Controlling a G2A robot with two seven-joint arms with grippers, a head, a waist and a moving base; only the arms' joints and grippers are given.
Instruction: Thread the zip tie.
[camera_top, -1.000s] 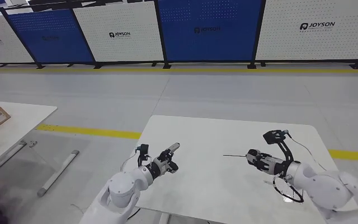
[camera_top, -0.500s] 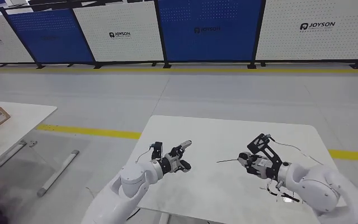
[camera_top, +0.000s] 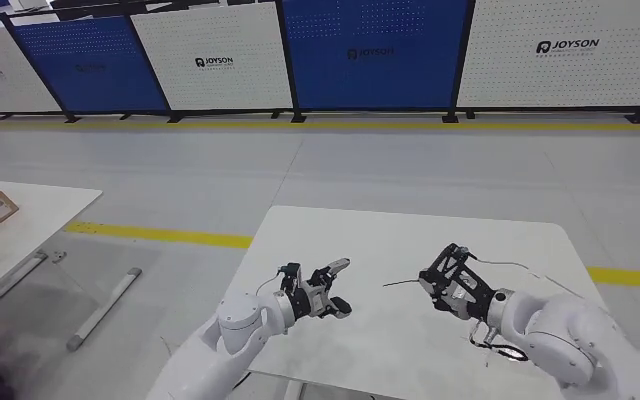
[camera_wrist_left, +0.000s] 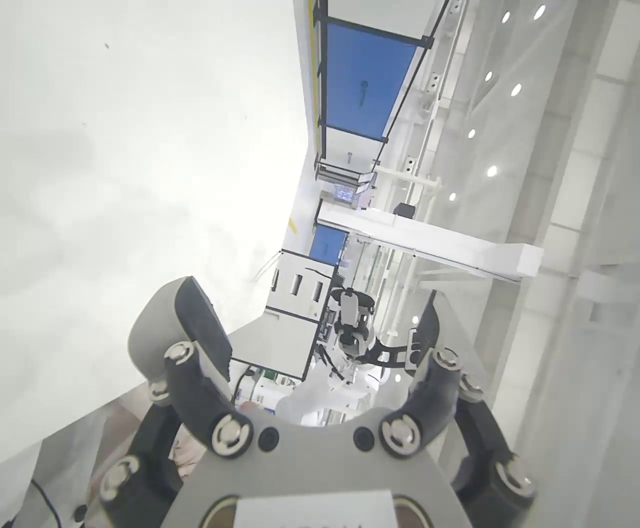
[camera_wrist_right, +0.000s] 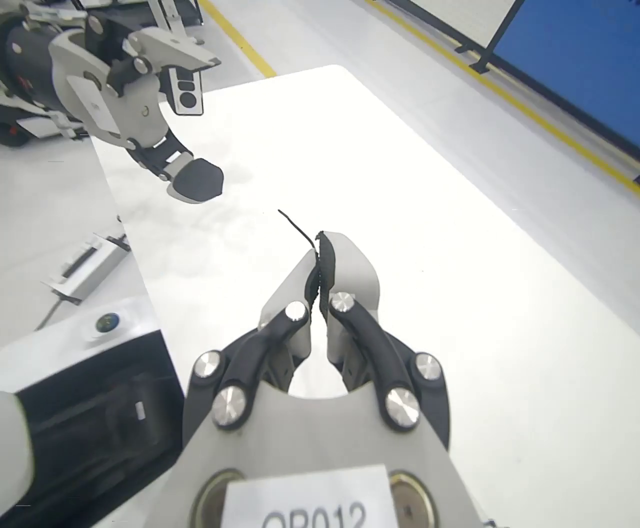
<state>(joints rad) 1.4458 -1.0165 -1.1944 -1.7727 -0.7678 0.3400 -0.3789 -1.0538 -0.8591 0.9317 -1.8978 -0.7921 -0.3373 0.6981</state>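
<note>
Here the right claw (camera_wrist_right: 320, 247) is pinched tight on the zip tie (camera_wrist_right: 295, 227), whose tail pokes past its tips toward the wide-spread, empty left claw (camera_wrist_left: 315, 310).

Open gap over table (camera_top: 400, 228) between left claw (camera_top: 342, 284) and right claw (camera_top: 431, 284), zip tie (camera_top: 404, 283) jutting into it

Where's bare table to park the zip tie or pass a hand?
Free: the table on its far half, from the open left gripper and right gripper to the far edge. Crowded: the gap between them, where the held zip tie pokes in.
</note>
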